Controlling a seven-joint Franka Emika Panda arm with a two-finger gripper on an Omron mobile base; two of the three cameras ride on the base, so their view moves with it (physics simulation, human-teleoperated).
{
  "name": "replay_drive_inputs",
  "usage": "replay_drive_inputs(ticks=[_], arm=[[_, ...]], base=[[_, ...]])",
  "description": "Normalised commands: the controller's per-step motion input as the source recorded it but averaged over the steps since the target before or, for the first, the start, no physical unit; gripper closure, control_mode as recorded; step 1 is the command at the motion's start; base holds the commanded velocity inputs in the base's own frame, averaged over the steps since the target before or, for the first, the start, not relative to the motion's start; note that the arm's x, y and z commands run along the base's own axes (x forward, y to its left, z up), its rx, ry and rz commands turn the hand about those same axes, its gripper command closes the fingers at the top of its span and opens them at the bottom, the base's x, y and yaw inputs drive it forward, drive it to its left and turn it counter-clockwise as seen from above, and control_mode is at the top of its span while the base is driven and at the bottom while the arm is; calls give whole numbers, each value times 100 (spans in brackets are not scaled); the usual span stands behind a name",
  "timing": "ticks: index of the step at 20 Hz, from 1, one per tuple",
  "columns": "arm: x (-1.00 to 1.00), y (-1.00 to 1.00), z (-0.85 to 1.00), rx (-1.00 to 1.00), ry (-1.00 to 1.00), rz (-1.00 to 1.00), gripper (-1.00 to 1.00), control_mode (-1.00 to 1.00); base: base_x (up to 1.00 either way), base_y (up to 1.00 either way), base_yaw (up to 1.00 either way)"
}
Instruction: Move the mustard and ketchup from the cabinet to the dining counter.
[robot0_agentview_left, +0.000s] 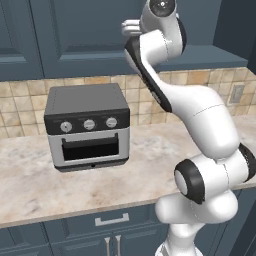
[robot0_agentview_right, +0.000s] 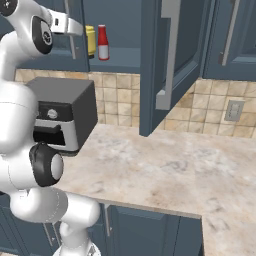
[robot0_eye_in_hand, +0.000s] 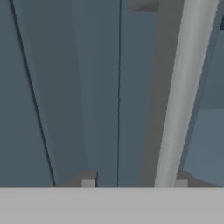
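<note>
Flanking the mustard (robot0_agentview_right: 90, 40), ketchup (robot0_agentview_right: 103, 43) beside open cabinet door's (robot0_agentview_right: 150, 70) edge.

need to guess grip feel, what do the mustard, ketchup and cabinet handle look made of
Mustard: looks like matte yellow plastic, flat colour with no glints. Ketchup: red body, red cap, probably plastic too; too small to be sure. Cabinet handle: smooth silver bar, likely brushed metal, evenly pale grey against the painted-looking blue-grey door.

No readable text, brand, number or sign anywhere. The ketchup (robot0_agentview_right: 103, 43) carries a pale band on its front, too blurred to show any lettering. The toaster oven (robot0_agentview_left: 88, 126) knobs have small dark pointer marks. The wall outlet (robot0_agentview_right: 234, 111) is plain.
</note>
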Motion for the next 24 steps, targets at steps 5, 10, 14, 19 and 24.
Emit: replay_drive_inputs(ticks=[5, 10, 14, 19, 24], arm=[[-31, 18, 0, 11, -13, 23, 100, -100], [-45, 26, 0, 1, -18, 32, 100, -100], [-40, 41, 4, 0, -2, 26, 100, -100], [-35, 48, 16, 3, 5, 17, 100, -100], [-41, 50, 17, 5, 13, 13, 100, -100]], base=[[0, 0, 0], [0, 0, 0], [0, 0, 0], [0, 0, 0], [0, 0, 0]])
